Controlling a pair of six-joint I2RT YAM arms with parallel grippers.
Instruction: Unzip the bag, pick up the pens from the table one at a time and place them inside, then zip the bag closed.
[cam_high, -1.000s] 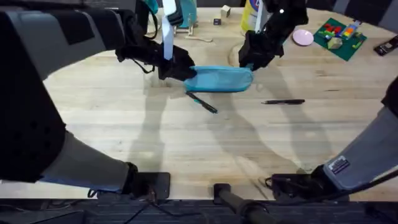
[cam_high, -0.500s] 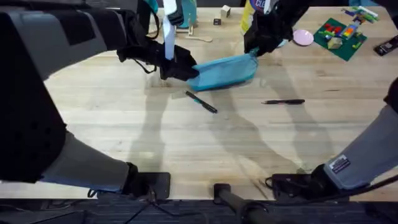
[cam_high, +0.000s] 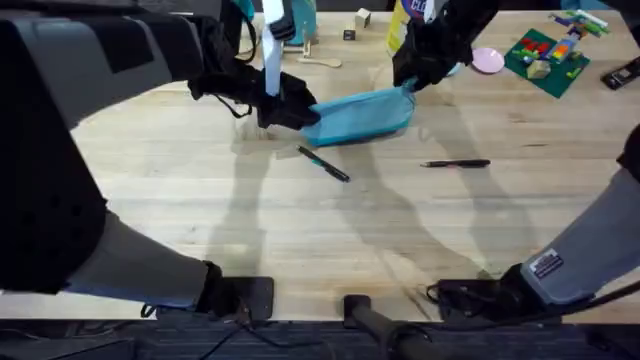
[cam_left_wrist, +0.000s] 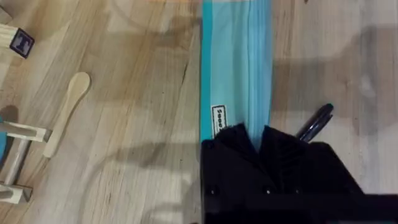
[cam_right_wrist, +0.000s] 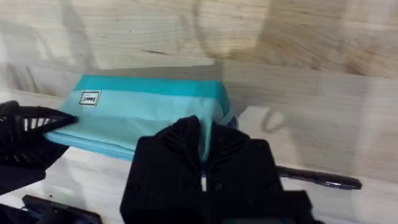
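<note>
The left gripper is closed on the bag's left end, the right gripper on its raised right end, upper centre of the overhead view. Two pens are seen on the table below it.

The bag has both ends covered by gripper fingers. One pen is partly behind the left gripper. Zipper pull position is indeterminate.
</note>
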